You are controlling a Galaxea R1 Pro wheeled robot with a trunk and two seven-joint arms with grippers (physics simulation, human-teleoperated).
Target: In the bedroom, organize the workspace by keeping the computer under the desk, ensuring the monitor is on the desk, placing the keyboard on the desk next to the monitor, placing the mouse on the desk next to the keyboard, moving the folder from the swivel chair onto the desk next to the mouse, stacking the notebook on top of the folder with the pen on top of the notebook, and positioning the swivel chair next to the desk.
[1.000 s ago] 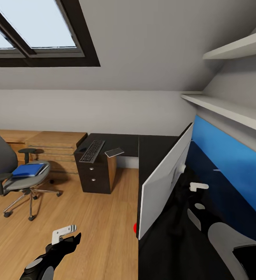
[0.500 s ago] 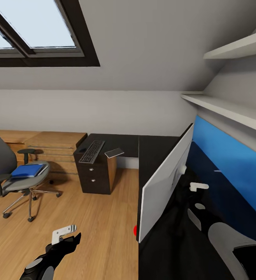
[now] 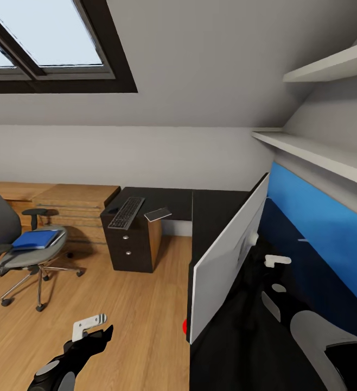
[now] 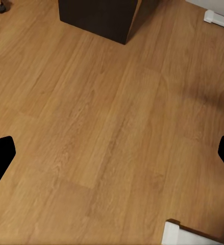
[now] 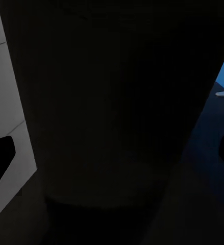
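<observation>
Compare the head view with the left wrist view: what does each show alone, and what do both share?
Head view: the swivel chair carrying the blue folder, the keyboard and notebook on the desk, and the monitor. Left wrist view: the white feet of the desk's legs. Both: the wood floor and the black drawer unit.

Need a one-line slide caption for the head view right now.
Monitor stands edge-on on the black desk; keyboard and notebook lie on its far wing; blue folder rests on the swivel chair.
</observation>
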